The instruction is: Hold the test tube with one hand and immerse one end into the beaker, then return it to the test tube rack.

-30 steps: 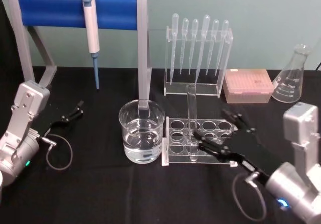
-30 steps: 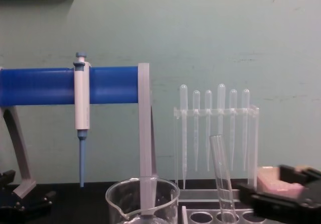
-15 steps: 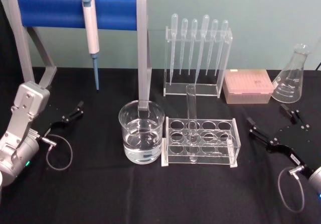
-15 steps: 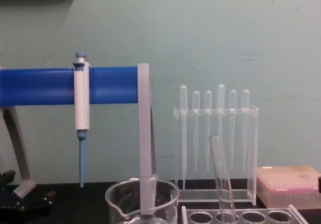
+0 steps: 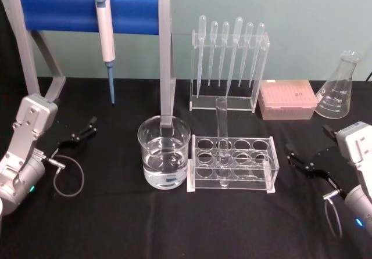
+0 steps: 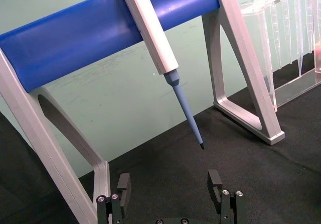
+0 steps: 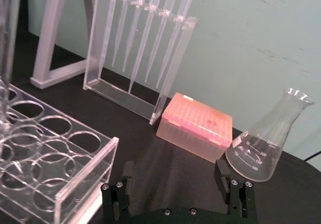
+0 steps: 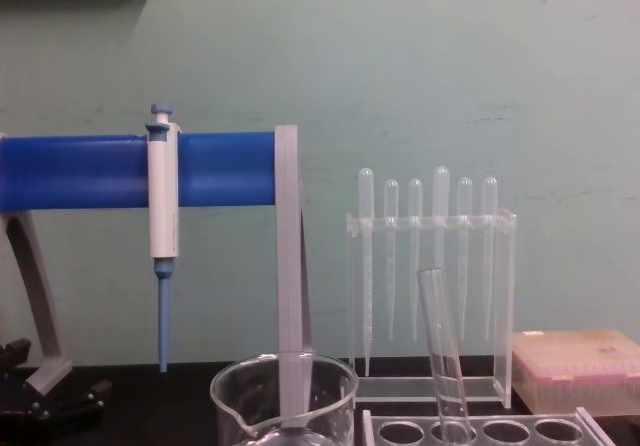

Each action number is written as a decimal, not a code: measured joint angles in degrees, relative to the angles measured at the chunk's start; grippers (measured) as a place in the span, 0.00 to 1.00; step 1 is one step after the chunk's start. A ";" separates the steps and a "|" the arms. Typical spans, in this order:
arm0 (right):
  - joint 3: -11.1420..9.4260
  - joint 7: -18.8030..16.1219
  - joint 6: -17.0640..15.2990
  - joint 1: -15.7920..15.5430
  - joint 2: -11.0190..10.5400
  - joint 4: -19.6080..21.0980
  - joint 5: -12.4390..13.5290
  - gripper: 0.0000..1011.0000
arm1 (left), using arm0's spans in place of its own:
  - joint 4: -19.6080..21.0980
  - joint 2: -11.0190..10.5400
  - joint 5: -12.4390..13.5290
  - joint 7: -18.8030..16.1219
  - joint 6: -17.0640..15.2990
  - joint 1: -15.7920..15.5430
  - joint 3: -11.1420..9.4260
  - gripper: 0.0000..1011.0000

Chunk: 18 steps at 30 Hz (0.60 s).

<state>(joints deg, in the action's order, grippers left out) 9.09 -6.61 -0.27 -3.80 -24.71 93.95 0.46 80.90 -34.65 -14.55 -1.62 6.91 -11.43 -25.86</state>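
L hand (image 5: 87, 128) sits open w/ nothing in it, far left on the desk (image 5: 116, 212). Beaker (image 5: 164, 151) w/ water is mid. Tube (image 5: 222, 140) stands in the rack (image 5: 232, 163). R hand (image 5: 308, 160) is open, empty, off right. Looks all done.

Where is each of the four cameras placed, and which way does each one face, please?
Head view: high, looking down at the test tube in its clear rack, the beaker, and both arms; left hand, right hand.
Chest view: low, facing the wall across the beaker rim and test tube.
Left wrist view: behind open fingers, facing the micropipette.
Right wrist view: behind open fingers, facing the flask.
Head and chest share the beaker and tube.
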 joint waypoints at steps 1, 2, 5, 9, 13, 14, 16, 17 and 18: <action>0.05 0.17 0.18 0.28 0.22 -0.49 -0.59 0.99 | 0.00 0.00 0.00 0.00 0.00 0.00 0.00 0.99; 0.08 0.23 0.37 0.45 0.37 -0.83 -0.99 0.99 | 0.00 0.00 0.00 0.00 0.00 0.00 0.00 0.99; 0.18 0.24 1.16 1.20 0.75 -2.04 -2.01 0.99 | 0.00 0.00 0.00 0.00 0.00 0.00 0.00 0.99; 0.34 -0.20 2.30 2.42 1.22 -3.61 -2.90 0.99 | 0.00 0.00 0.00 0.00 0.00 0.00 0.00 0.99; 0.39 -0.38 2.71 3.64 1.93 -4.84 -4.24 0.99 | 0.00 0.00 0.00 0.00 0.00 0.00 0.00 0.99; 0.38 -0.38 2.71 3.77 2.03 -4.94 -4.46 0.99 | 0.00 0.00 0.00 0.00 0.00 0.00 0.00 0.99; 0.37 -0.40 2.70 3.91 2.15 -5.04 -4.71 0.99 | 0.00 0.00 0.00 0.00 0.00 0.00 0.00 0.99; 0.37 -0.40 2.70 3.89 2.13 -5.04 -4.71 0.99 | 0.00 0.00 0.00 0.00 0.00 0.00 0.00 0.99; 0.36 -0.40 2.69 3.87 2.12 -5.04 -4.69 0.99 | 0.00 0.00 0.00 0.00 0.00 0.00 0.00 0.99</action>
<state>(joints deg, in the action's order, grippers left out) 9.46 -7.01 2.42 0.07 -22.58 88.92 -4.23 80.90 -34.65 -14.55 -1.62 6.91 -11.43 -25.86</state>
